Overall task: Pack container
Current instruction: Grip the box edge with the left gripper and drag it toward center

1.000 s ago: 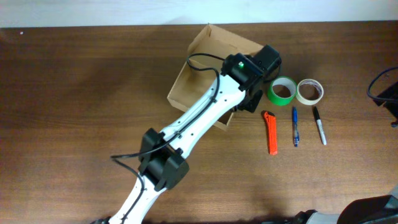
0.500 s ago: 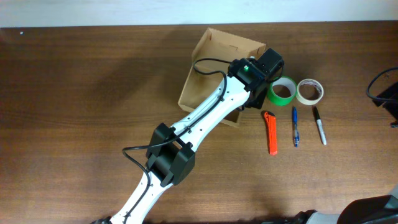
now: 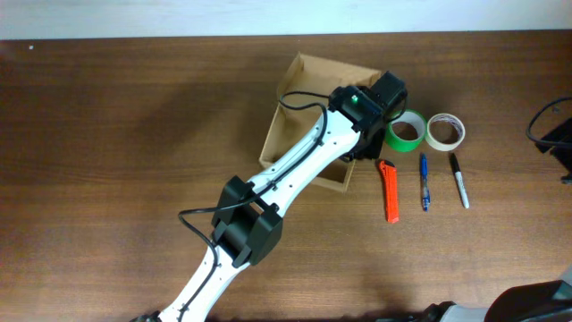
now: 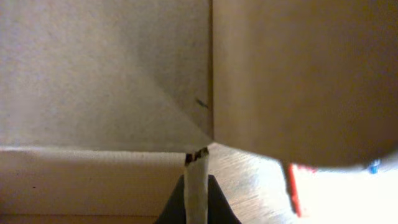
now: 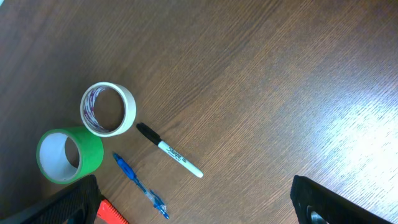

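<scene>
now | left claw (image 4: 196, 188) clenched on container (image 3: 317, 80) wall, hidden overhead | right claw (image 5: 199, 205) released, partly cropped

I see a dark brown wood-grain bench (image 3: 107, 134) filling my overhead feed, a pale wall (image 3: 134, 18) strip along its far edge, and bright glare on the wood in the right wrist view.
</scene>
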Robot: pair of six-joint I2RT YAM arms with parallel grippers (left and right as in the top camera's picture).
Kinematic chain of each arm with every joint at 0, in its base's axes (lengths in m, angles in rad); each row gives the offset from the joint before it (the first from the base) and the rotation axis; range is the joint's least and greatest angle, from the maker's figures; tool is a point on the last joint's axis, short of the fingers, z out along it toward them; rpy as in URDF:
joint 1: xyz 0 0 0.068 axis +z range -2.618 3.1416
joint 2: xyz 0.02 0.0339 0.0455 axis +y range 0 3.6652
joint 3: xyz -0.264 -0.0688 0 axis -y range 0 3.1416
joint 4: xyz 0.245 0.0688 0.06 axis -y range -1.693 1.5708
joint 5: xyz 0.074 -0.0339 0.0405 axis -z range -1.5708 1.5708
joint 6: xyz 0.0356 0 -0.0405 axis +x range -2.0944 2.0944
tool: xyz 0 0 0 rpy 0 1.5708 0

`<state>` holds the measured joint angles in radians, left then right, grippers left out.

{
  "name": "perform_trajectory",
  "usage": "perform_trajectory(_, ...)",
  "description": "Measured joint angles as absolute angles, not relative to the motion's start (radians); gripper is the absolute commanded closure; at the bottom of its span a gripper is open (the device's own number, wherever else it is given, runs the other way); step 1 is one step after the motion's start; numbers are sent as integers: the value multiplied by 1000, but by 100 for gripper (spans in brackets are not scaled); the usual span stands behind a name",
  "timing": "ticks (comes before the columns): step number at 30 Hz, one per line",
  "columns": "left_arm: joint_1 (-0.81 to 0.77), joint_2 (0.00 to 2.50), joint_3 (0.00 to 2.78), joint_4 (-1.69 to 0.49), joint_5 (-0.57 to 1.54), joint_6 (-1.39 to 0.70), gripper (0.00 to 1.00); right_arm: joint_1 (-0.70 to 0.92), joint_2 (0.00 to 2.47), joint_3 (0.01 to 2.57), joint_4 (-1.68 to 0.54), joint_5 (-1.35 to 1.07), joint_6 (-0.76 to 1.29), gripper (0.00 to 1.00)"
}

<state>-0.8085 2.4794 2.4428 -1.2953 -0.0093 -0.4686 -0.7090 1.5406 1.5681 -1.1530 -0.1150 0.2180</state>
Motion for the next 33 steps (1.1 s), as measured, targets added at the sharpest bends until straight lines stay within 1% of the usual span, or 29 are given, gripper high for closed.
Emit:
perform_trajectory(6,-809,2534,2444,-1322,-7,-467,98,-709,1541,1568,-1153,-115,222,1)
perform_trajectory(7,-809,2534,2444,-1324,-7,-467,94,-709,1541,1568,-1153,-115,221,1)
perform_trajectory(8,-809,2534,2445,-1324,-7,-466,84,-709,1541,1568,-1154,-115,224,1)
perform_trajectory(10,-809,2534,2445,-1323,-7,-461,67,-709,1541,1568,-1154,-115,225,1)
perform_trajectory(11,-809,2535,2445,-1323,-6,-461,55,-709,1541,1568,-1154,-115,224,1)
perform_trajectory(13,-809,2539,2445,-1321,-7,-460,25,-709,1541,1568,-1154,-115,225,1)
perform_trajectory(15,-809,2542,2445,-1320,-10,-464,7,-709,1541,1568,-1153,-115,226,1)
perform_trajectory(16,-809,2543,2445,-1320,-12,-457,0,-709,1541,1568,-1153,-115,226,1)
perform_trajectory(19,-809,2547,2460,-1333,-27,-436,0,-709,1541,1568,-1152,-115,228,1)
perform_trajectory(22,-809,2560,2533,-1363,-74,-411,0,-709,1541,1568,-1152,-115,229,1)
perform_trajectory(26,-808,2570,2701,-1432,-138,-380,0,-709,1541,1568,-1148,-115,228,1)
perform_trajectory(30,-798,2570,2928,-1507,-223,-352,0,-709,1541,1568,-1118,-128,229,0)
perform_trajectory(31,-792,2568,2978,-1514,-250,-346,0,-709,1541,1568,-1110,-149,228,10)
perform_trajectory(33,-773,2556,3039,-1517,-292,-339,0,-708,1541,1568,-1106,-200,201,22)
